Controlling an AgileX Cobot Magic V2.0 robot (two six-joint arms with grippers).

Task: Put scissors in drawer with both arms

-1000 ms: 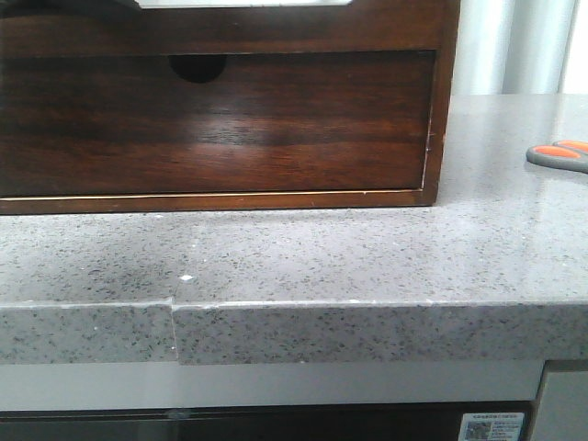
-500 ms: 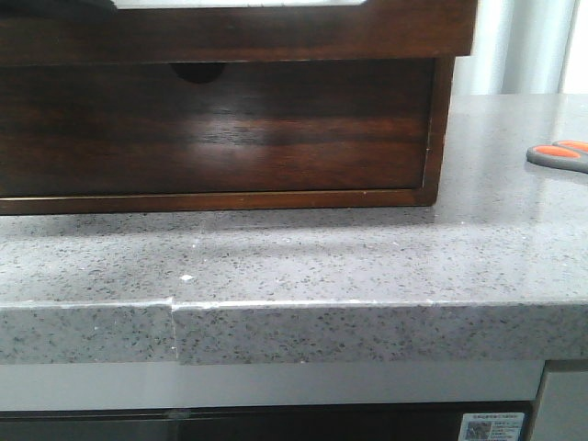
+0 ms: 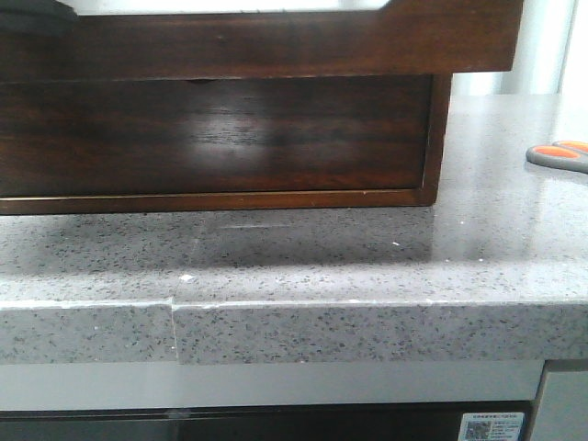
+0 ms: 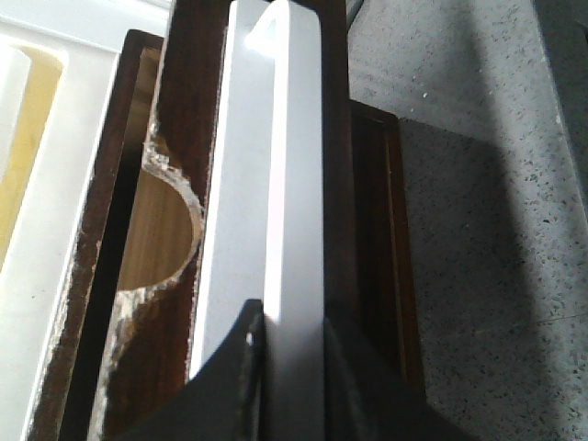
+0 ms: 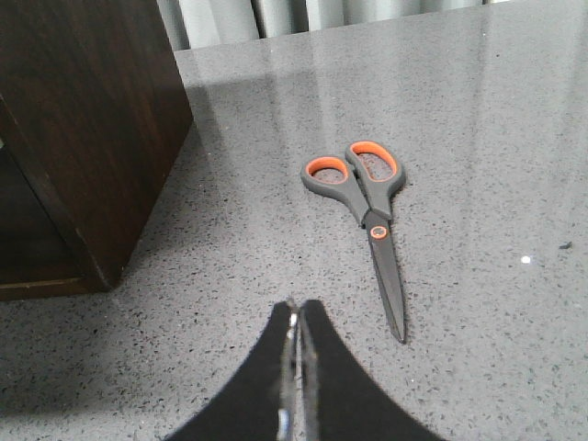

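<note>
The drawer (image 3: 276, 46) stands pulled out of the cabinet towards the front camera. Its dark brown front fills the top of the front view. In the left wrist view my left gripper (image 4: 294, 314) is shut on the drawer's front (image 4: 337, 184), with a white strip between the fingers. The half-round cutout (image 4: 170, 230) shows beside it. The scissors (image 5: 366, 207) lie flat and closed on the counter, grey with orange-lined loops, and also show at the right edge of the front view (image 3: 560, 155). My right gripper (image 5: 296, 310) is shut and empty, just above the counter, a little apart from the blade tips.
The wooden cabinet frame (image 3: 439, 138) stands on a grey speckled counter (image 3: 367, 266). Its dark side wall (image 5: 92, 119) is close to my right gripper. The counter's front edge has a seam (image 3: 175, 326). Pale curtains (image 3: 551, 55) hang behind.
The drawer front has come out towards the camera, growing larger and coming lower in the front view. Its cutout is no longer seen there. The scissors have not moved.
</note>
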